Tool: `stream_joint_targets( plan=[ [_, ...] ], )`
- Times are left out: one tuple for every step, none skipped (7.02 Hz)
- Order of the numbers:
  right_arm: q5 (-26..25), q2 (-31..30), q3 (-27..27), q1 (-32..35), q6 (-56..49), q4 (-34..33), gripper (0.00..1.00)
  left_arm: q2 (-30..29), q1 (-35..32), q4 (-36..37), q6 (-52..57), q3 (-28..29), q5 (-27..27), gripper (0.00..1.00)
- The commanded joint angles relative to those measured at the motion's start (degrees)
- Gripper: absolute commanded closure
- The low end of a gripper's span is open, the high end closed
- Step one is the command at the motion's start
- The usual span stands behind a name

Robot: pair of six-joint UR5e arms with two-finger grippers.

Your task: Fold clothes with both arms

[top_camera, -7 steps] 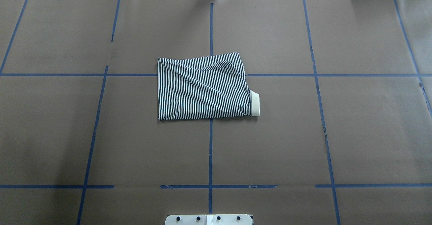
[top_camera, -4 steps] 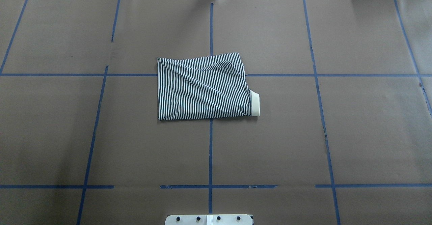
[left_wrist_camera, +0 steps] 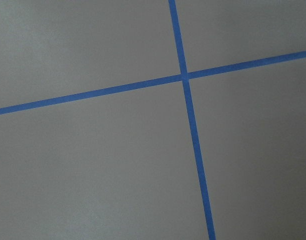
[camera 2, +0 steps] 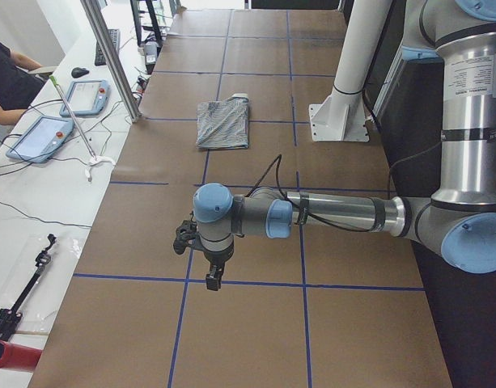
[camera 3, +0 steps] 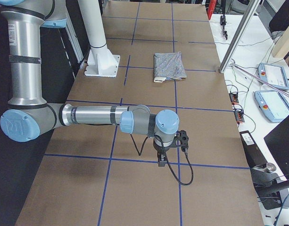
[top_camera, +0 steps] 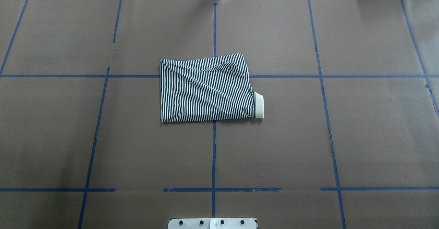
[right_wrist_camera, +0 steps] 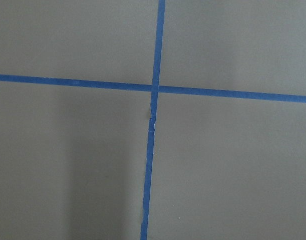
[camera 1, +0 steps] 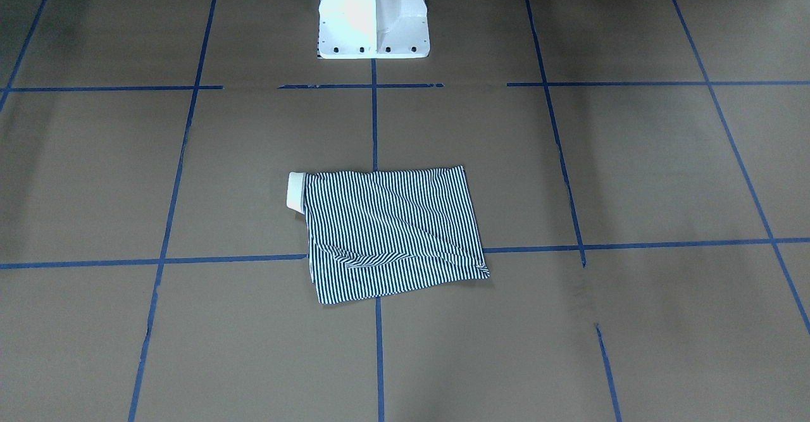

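Observation:
The striped shirt [top_camera: 205,88] lies folded into a flat rectangle at the middle of the brown table, its white collar [top_camera: 259,106] sticking out at one corner. It also shows in the front view as the shirt [camera 1: 392,232], and far off in both side views as the shirt [camera 2: 223,123] [camera 3: 169,65]. My left gripper [camera 2: 214,279] hangs over bare table far from the shirt, and so does my right gripper [camera 3: 161,160]. Both show only in side views, so I cannot tell whether they are open or shut. The wrist views show only brown paper and blue tape.
The white pedestal [camera 1: 373,14] stands at the robot's side of the table. Blue tape lines [top_camera: 214,153] grid the brown surface. Beyond the far edge are an aluminium post [camera 2: 110,56], tablets [camera 2: 90,95], cables and a person's arm [camera 2: 5,73].

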Motion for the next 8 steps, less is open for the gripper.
stream_joint_targets(
  plan=[
    [-0.13, 0.04, -0.55, -1.53, 1.56, 1.48, 0.0, -0.02, 0.0, -0.06, 0.0, -0.08, -0.07, 0.0],
    [-0.13, 0.04, -0.56, -1.62, 1.65, 1.48, 0.0, -0.02, 0.0, -0.06, -0.09, 0.01, -0.07, 0.0],
    [-0.04, 0.04, -0.56, -1.63, 1.82, 1.48, 0.0, -0.02, 0.0, -0.06, -0.09, 0.09, -0.15, 0.0],
    [-0.04, 0.04, -0.47, -1.71, 2.26, 1.48, 0.0, -0.02, 0.0, -0.14, -0.78, 0.27, -0.24, 0.0],
    [-0.04, 0.04, -0.38, -1.71, 2.26, 1.57, 0.0, -0.02, 0.0, -0.49, -5.93, 0.1, -0.24, 0.0],
    [0.05, 0.13, -0.38, -1.63, 2.26, 1.57, 0.0, -0.02, 0.0, -0.58, -8.15, -0.08, -0.24, 0.0],
    [0.05, 0.22, -0.38, -1.63, 2.26, 1.57, 0.0, -0.02, 0.0, -0.67, -8.17, -0.08, -0.24, 0.0],
    [0.05, 0.39, -0.38, -1.63, 2.26, 1.57, 0.0, -0.02, 0.0, -0.67, -8.17, -0.08, -0.24, 0.0]
  ],
)
